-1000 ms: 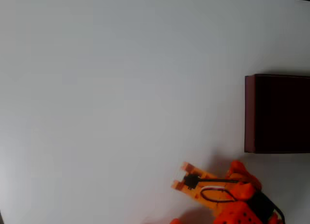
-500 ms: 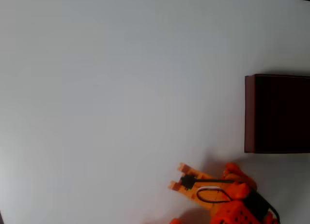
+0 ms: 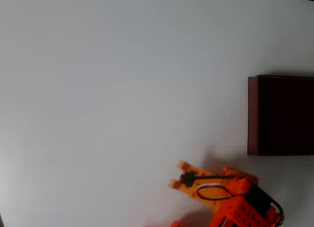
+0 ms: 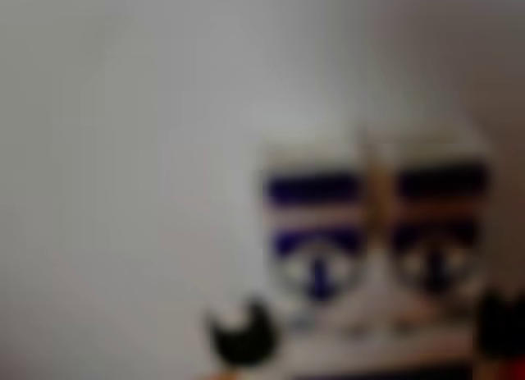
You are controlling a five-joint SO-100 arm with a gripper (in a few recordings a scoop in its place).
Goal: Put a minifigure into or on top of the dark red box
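1. Spatially, the coming move turns on where the dark red box [image 3: 280, 115] lies from the gripper [image 3: 175, 174]: in the overhead view the box sits at about 2 o'clock from the fingertips, well apart, against the right edge of the white counter [image 3: 122, 89].
2. The orange arm enters from the lower right and points toward 10 o'clock, but the gripper faces almost straight down, apart from the box; by this judgement, a swing back toward 2 o'clock is needed to reach it.
3. The box's long axis runs from 12 to 6 o'clock in the overhead view, its open, very dark interior facing up.
4. The wrist view, though badly blurred, shows the minifigure [image 4: 373, 232] close to the lens: whitish legs with blue bands, right of centre.
5. Whether the minifigure is pinched in the gripper or standing on the counter cannot be told; the blur hides any contact.
6. The two orange fingertips appear slightly parted in the overhead view, but how firmly they close cannot be judged.
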